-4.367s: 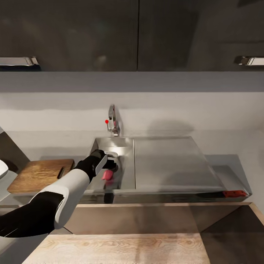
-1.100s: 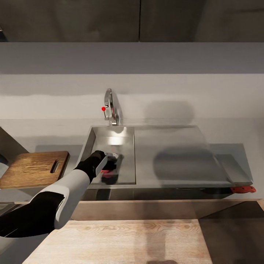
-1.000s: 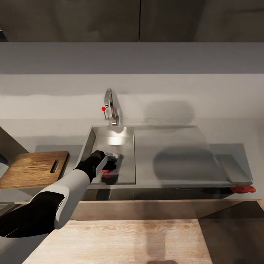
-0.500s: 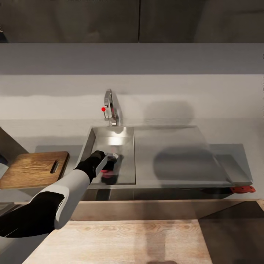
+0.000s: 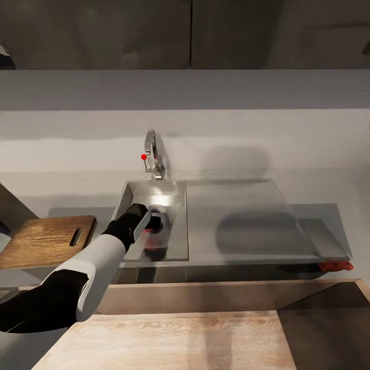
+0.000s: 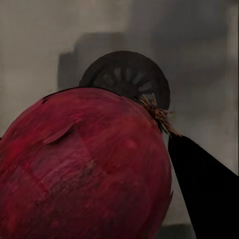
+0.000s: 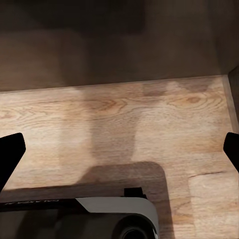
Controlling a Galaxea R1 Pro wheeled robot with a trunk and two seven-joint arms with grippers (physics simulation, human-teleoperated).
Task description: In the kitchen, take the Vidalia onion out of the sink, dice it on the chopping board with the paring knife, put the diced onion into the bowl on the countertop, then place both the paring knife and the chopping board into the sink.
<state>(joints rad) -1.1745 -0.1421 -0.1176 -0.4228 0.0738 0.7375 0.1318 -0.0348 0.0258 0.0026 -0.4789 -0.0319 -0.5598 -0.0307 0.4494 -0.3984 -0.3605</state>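
My left gripper reaches down into the basin of the sink, shut on the dark red Vidalia onion. The left wrist view has the onion pressed close, one black finger against its side and the round drain beyond it. The brown chopping board lies on the countertop, left of the sink. At the drainboard's front right corner lies the paring knife, its red handle showing. The bowl is out of view. My right gripper hangs open over the wood floor.
A chrome faucet with a red knob stands behind the basin. The flat steel drainboard spreads to the right. Glossy black upper cabinets hang above. My own base shows below the right gripper.
The head camera has shifted a little, so the whole picture sits slightly lower and left. My left gripper has stayed at the onion in the basin.
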